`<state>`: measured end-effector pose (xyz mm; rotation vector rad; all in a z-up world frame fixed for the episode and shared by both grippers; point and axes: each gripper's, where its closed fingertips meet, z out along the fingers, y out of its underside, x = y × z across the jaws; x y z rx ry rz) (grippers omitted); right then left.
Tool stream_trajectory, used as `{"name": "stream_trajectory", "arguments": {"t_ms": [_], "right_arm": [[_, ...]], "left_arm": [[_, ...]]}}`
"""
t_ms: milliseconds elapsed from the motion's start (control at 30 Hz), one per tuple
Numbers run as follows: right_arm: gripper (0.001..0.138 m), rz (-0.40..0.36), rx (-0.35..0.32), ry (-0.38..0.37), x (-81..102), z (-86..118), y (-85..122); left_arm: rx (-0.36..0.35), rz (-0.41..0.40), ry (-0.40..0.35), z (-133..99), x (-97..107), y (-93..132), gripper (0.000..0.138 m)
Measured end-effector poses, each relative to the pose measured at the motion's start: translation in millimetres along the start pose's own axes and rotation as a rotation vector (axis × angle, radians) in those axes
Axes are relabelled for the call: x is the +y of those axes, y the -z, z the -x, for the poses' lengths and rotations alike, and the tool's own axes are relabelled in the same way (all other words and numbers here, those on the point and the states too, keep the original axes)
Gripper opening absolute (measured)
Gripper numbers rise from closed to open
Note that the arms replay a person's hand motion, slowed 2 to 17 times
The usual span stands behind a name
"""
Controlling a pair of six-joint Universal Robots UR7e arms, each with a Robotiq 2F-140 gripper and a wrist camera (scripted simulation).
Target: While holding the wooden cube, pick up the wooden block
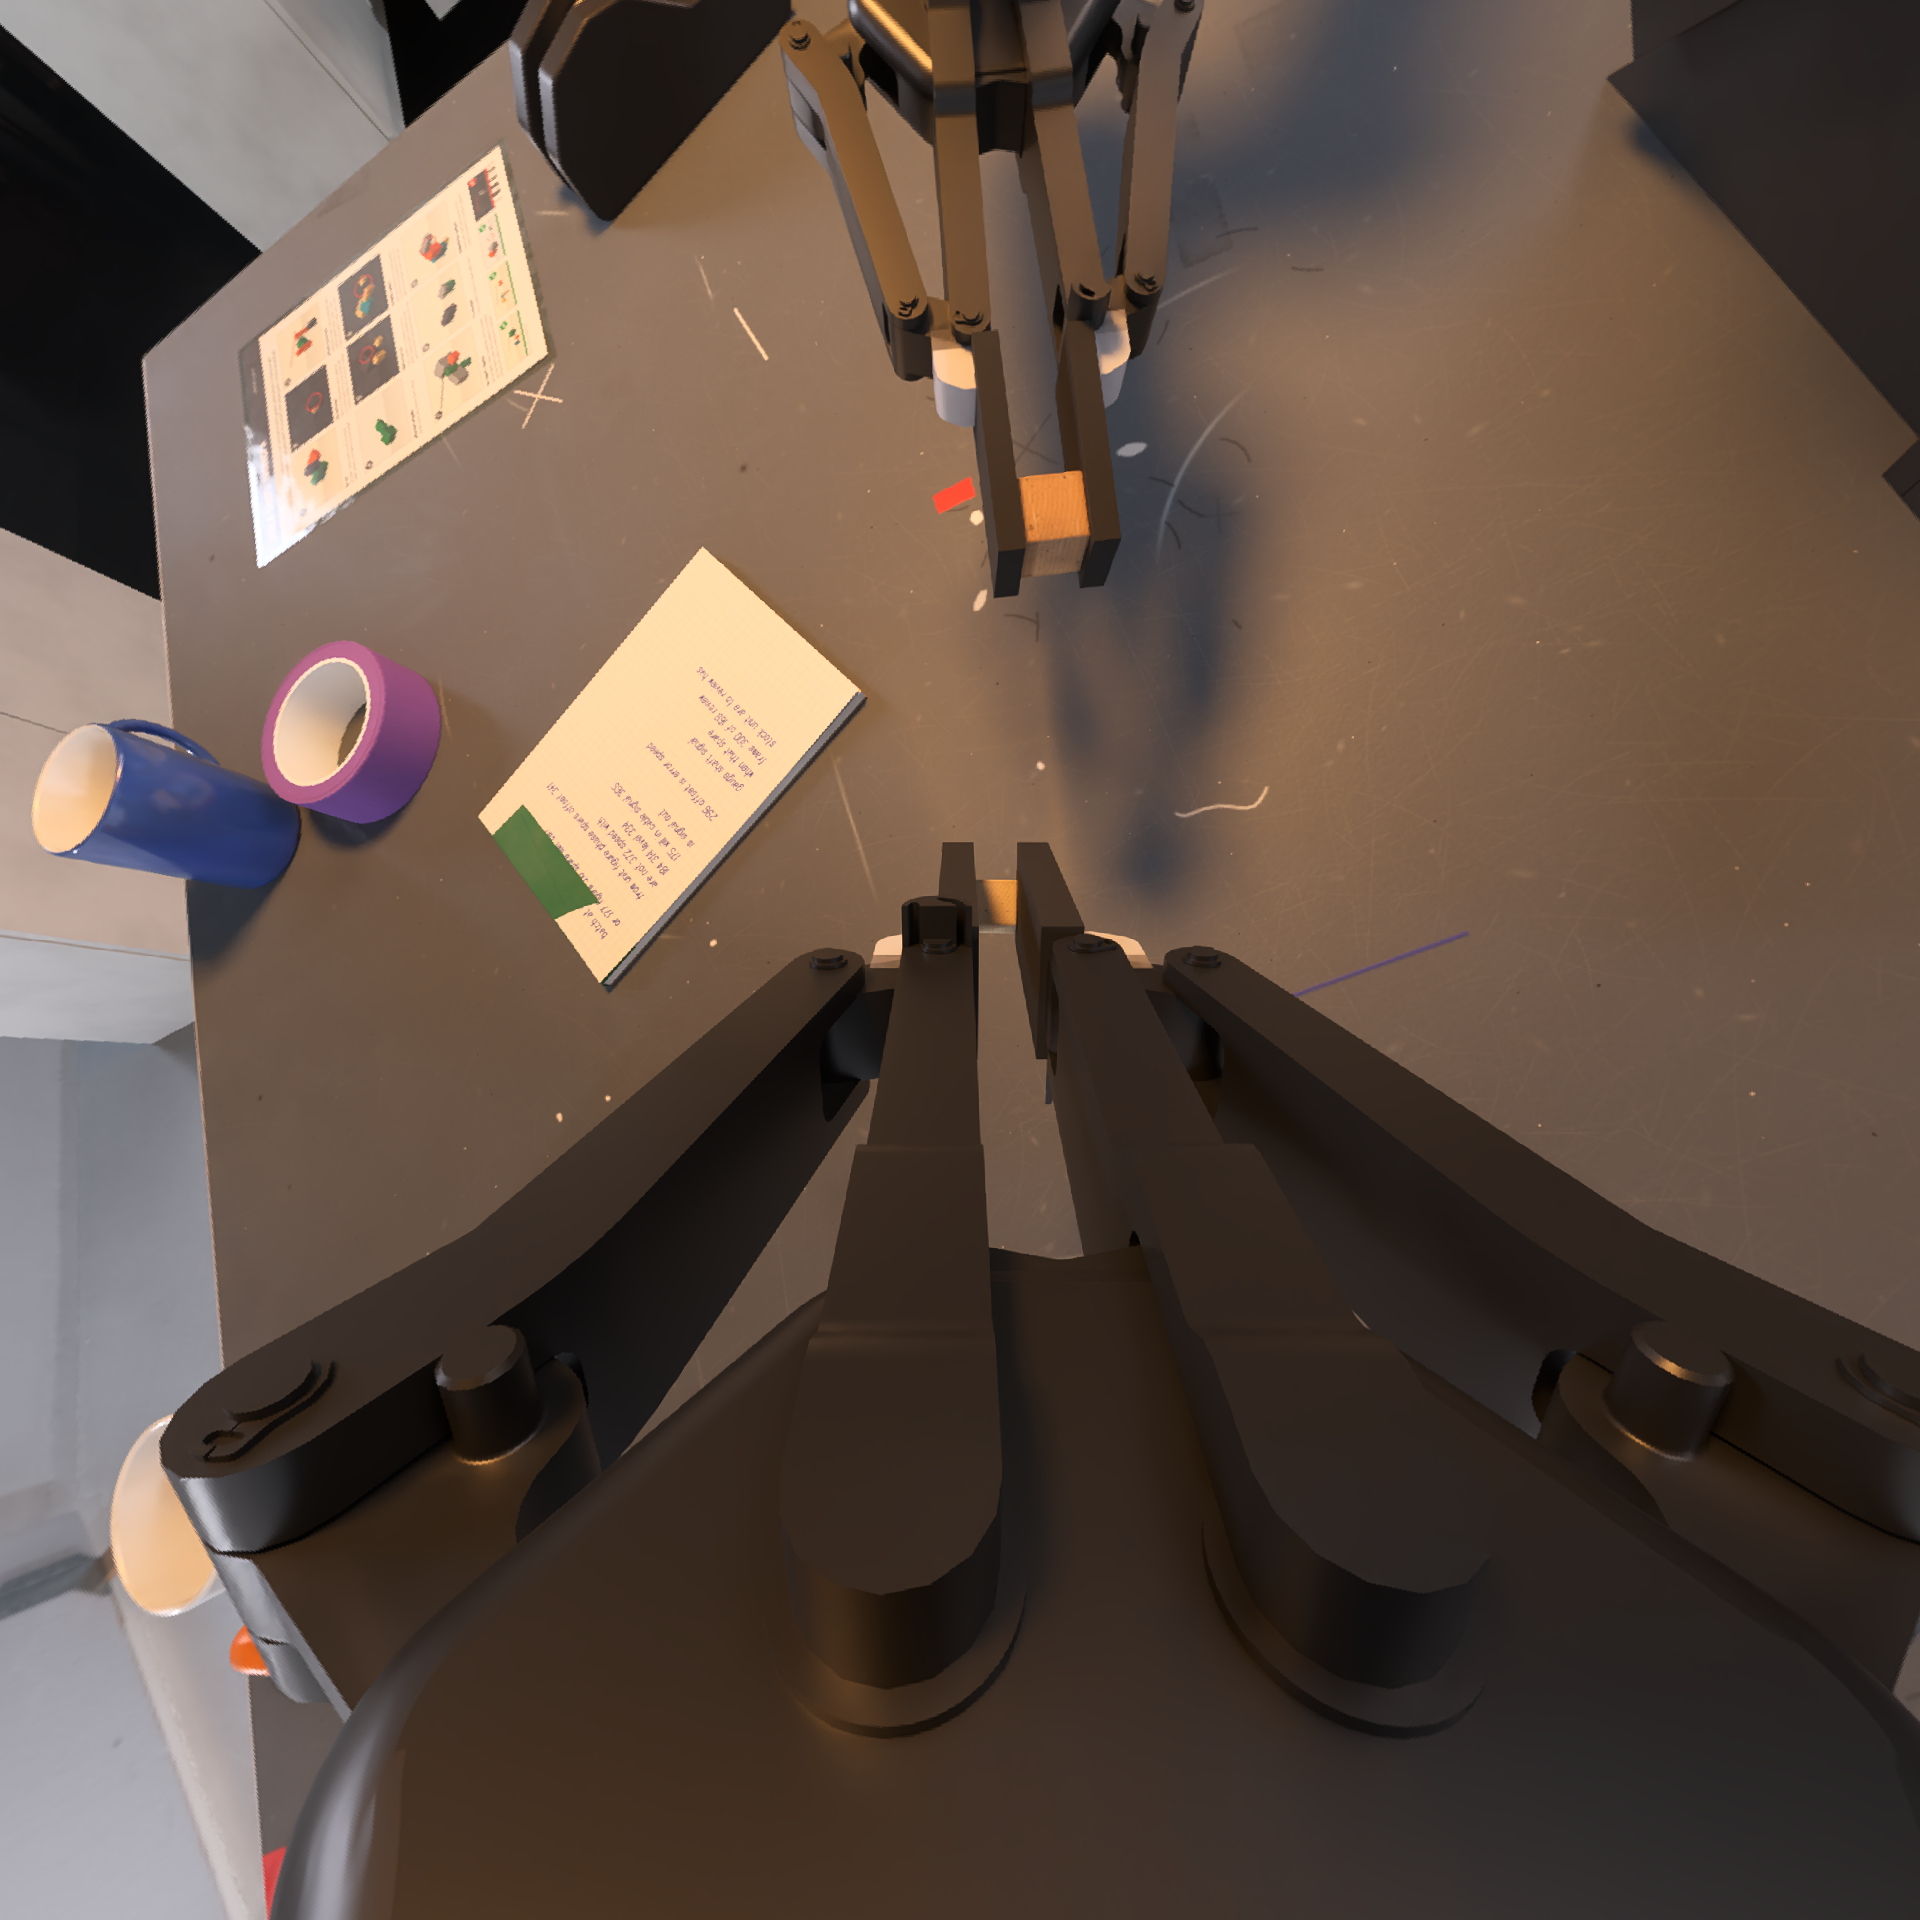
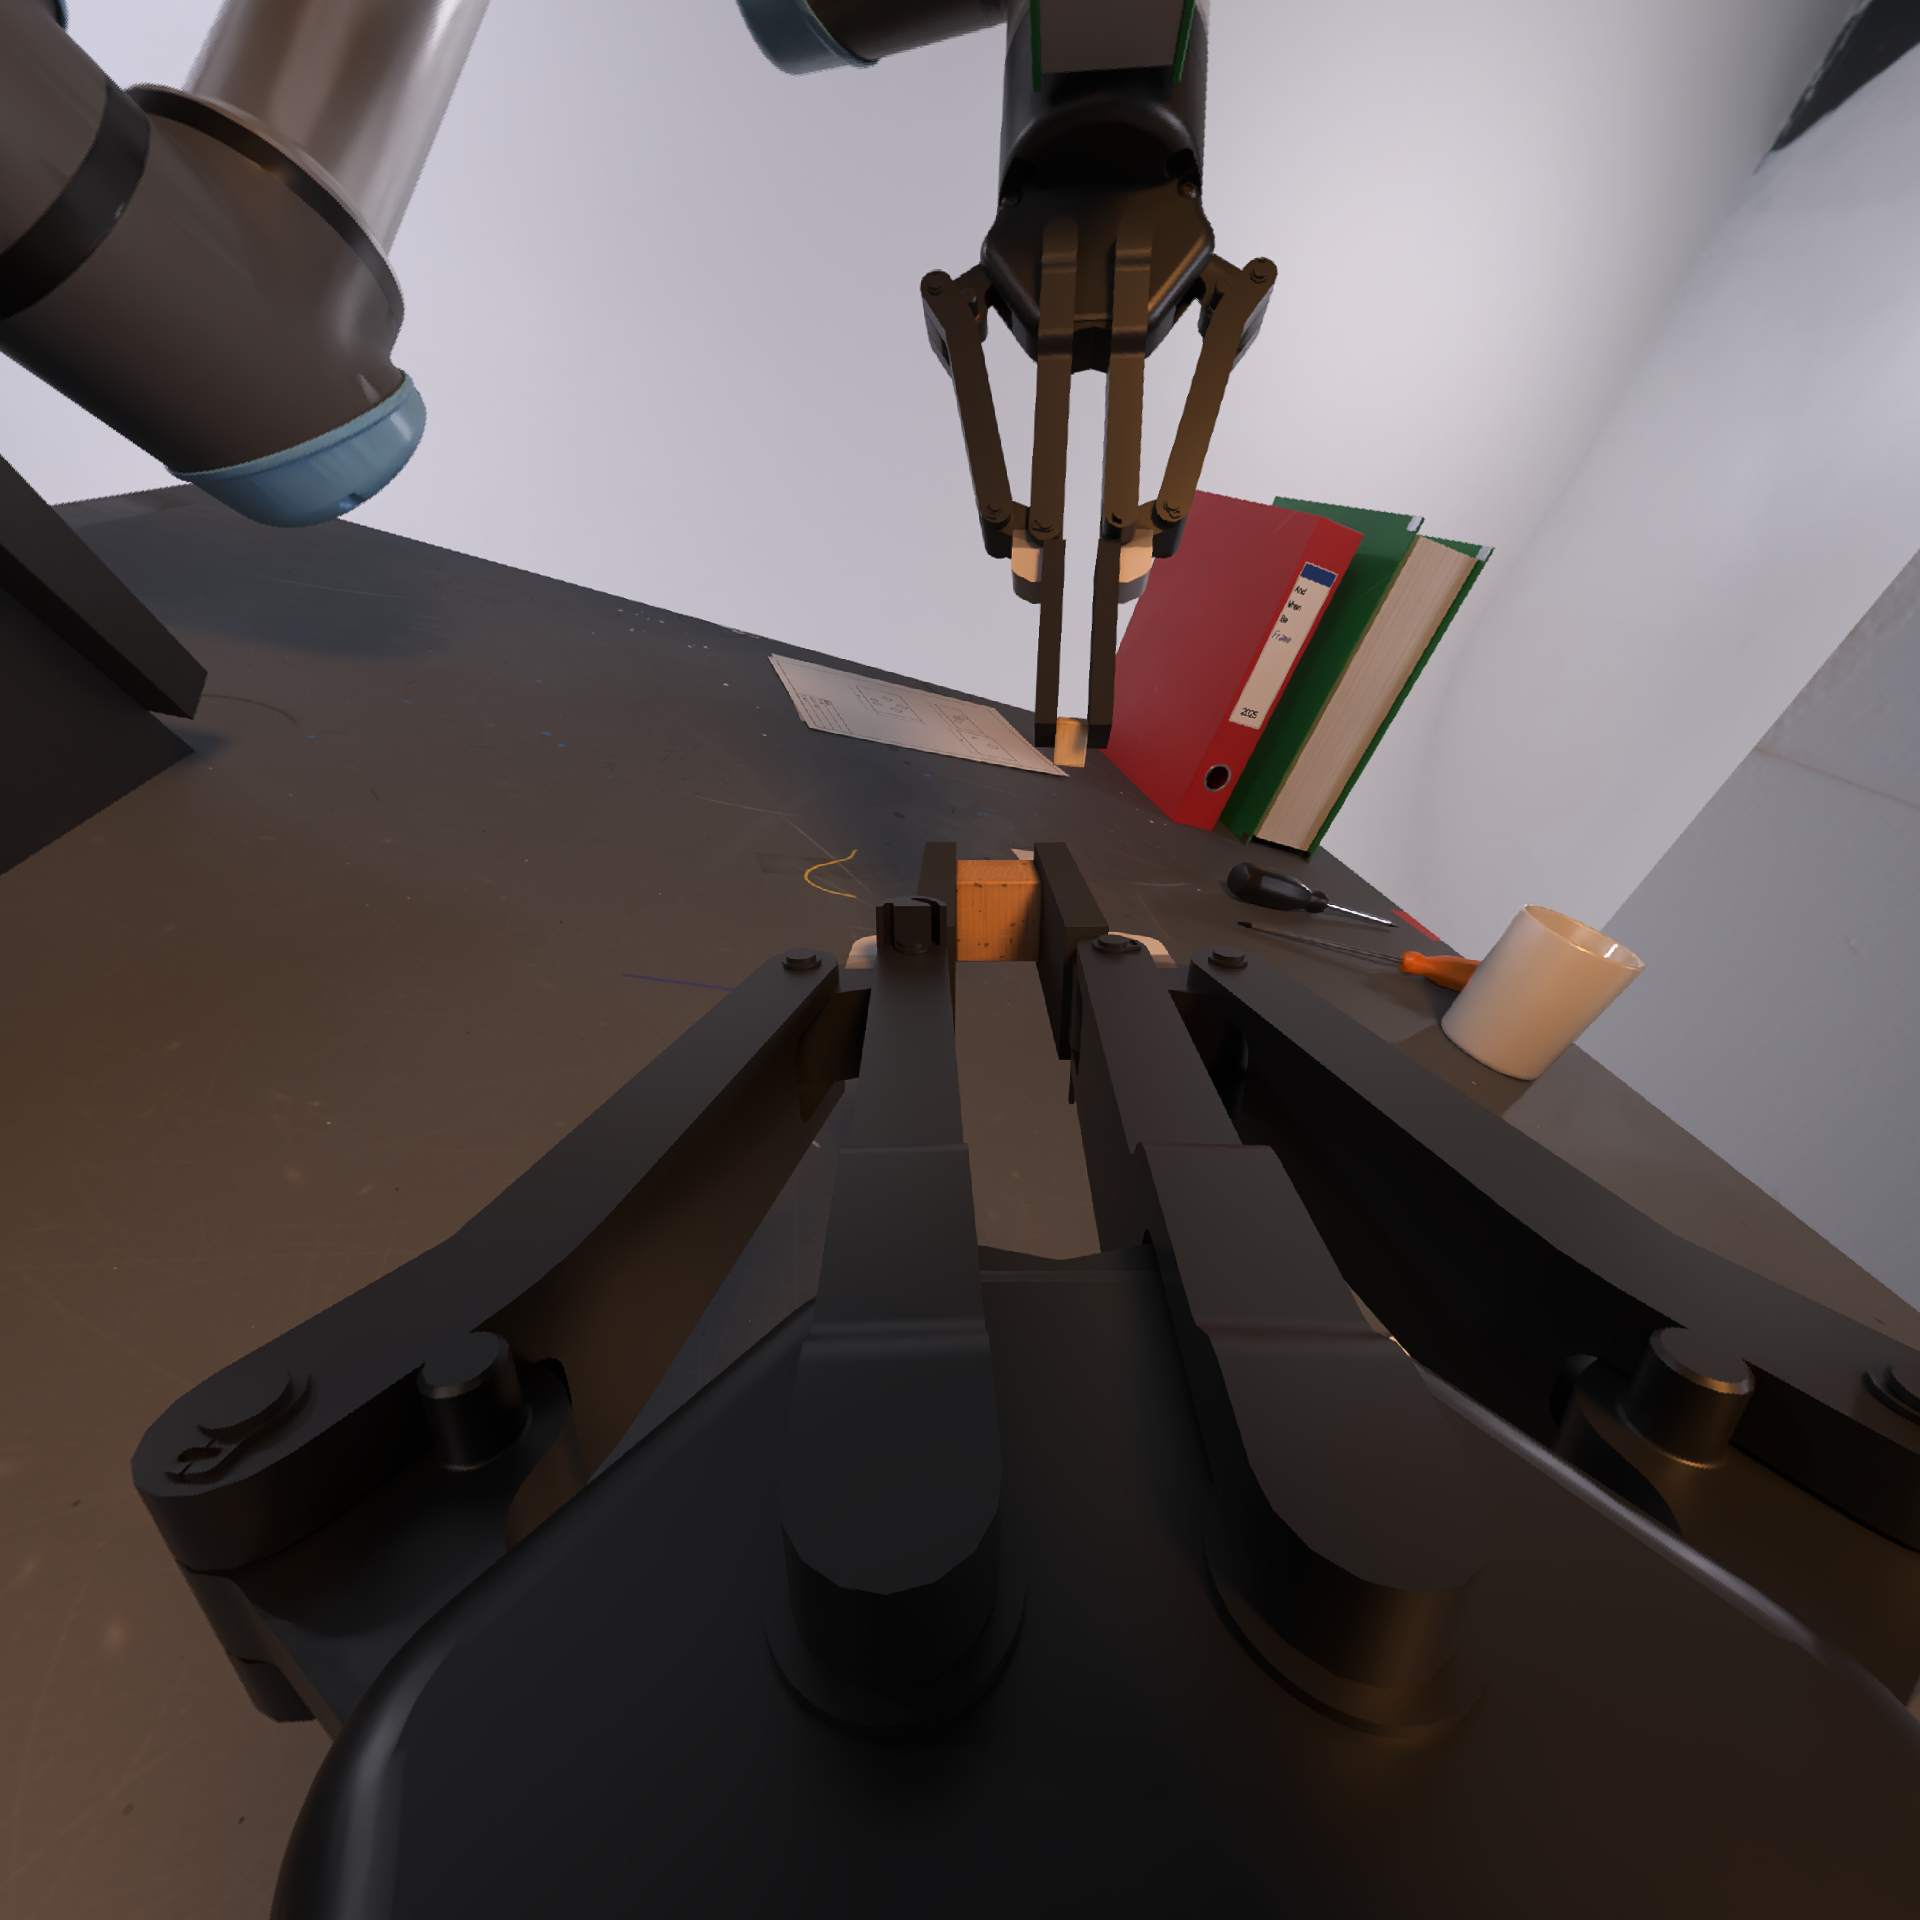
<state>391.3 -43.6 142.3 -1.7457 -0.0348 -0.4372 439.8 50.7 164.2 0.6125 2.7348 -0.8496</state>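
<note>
Wooden cube (image 2: 995, 923) sits clamped between right gripper (image 2: 995, 868) jaws; left gripper (image 1: 1000, 878) grips wooden block (image 1: 1000, 902).

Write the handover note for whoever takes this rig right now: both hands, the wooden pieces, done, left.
Left hand: shut on a small wooden piece, clear of the table.
Right hand: shut on a larger wooden piece, also lifted.
Which piece is the cube and which the block I cannot tell.
Done: both pieces gripped and off the table.
Left: probably nothing but keeping both grips.
</note>
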Motion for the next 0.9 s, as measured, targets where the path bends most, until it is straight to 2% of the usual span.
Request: {"name": "stream_trajectory", "arguments": {"t_ms": [300, 600, 767, 900], "right_arm": [[0.020, 0.020, 0.030, 0.007, 0.7, -4.2, -3.5], [0.020, 0.029, 0.041, 0.009, 1.7, -6.0, -3.7], [0.020, 0.032, 0.033, 0.016, 1.4, -4.0, -3.9], [0.020, -0.014, 0.019, 0.012, -2.7, -2.2, -1.8]], "left_arm": [[-0.055, 0.045, 0.031, 5.1, 2.6, 2.0, 0.011], [-0.081, 0.049, 0.059, 8.0, 1.5, 2.8, 0.011], [-0.077, 0.058, 0.033, 6.2, 1.2, 2.4, 0.011], [-0.062, 0.029, 0.005, 5.0, -1.0, 3.3, 0.011]]}}
